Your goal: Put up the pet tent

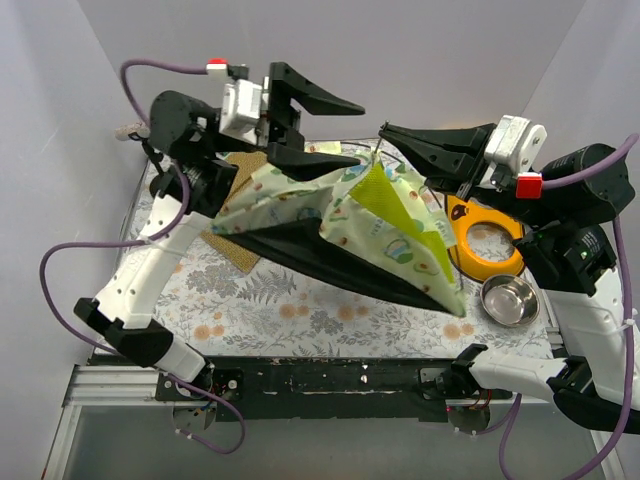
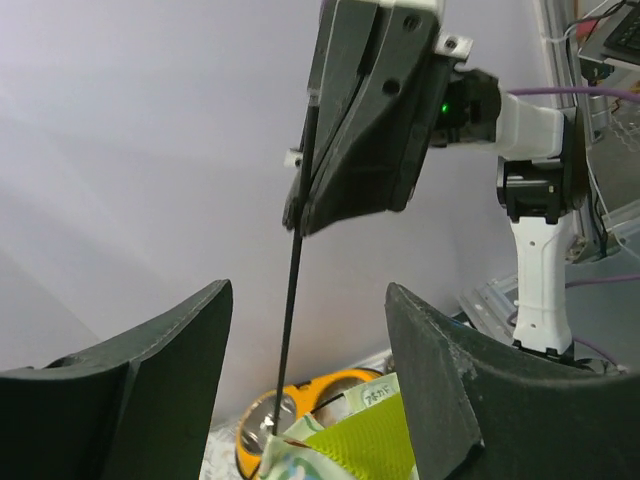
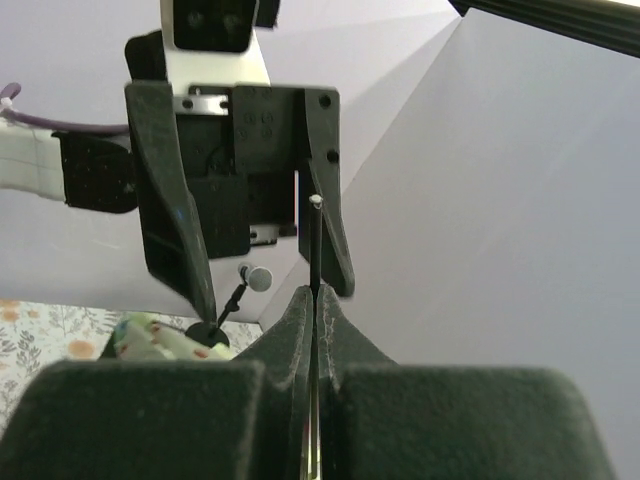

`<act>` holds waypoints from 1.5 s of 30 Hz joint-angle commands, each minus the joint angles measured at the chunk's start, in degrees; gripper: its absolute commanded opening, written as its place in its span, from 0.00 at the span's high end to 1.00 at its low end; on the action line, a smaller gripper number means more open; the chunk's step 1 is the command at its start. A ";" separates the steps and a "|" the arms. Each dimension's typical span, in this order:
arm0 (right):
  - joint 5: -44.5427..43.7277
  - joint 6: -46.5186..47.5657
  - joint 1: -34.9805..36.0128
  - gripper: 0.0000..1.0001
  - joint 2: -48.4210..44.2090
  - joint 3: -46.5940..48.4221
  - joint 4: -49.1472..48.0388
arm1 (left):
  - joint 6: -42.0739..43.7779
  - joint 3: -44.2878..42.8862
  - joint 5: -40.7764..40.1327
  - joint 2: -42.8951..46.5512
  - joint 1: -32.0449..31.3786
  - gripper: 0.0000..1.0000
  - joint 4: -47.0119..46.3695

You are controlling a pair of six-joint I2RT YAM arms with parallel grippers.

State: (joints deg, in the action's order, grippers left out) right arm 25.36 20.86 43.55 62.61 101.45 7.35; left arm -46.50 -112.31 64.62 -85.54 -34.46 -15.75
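The pet tent (image 1: 370,230) is judged to be only partly set up: it hangs slumped in the air above the middle of the table (image 1: 260,310), its patterned fabric sagging to the left, the lime-green lining (image 1: 380,195) folded open and the black underside (image 1: 310,250) turned outward rather than lying flat beneath. Only the far peak is raised, drawn up by a thin black pole (image 2: 290,300). The walls are not yet stretched and no arched doorway is seen standing, so most of the shaping appears left to do. The right gripper (image 3: 316,295) is closed tight on the pole, just below its tip, with no gap seen between the fingers; the pole runs down from it to the fabric at the peak. The left gripper (image 1: 355,132) is spread wide, nothing is held in it, and it hovers facing the right one above the fabric's far edge, its lower finger close over the cloth; whether that finger touches cannot be told.
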 commanded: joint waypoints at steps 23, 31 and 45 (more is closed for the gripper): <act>-35.64 7.78 4.08 0.99 5.15 1.56 -11.22 | -11.06 46.12 -29.46 14.44 -5.00 0.29 -13.42; -37.67 10.95 6.28 0.99 5.77 -0.55 -14.38 | -10.90 49.73 -34.99 15.31 -9.05 0.27 -14.58; -44.43 23.16 13.13 0.99 7.09 -1.17 -16.41 | -10.54 46.22 -44.66 12.76 -8.70 0.66 -12.65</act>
State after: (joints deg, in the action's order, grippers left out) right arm -15.09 36.97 54.15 69.78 99.46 -4.60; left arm -57.91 -63.07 24.43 -73.58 -43.53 -29.04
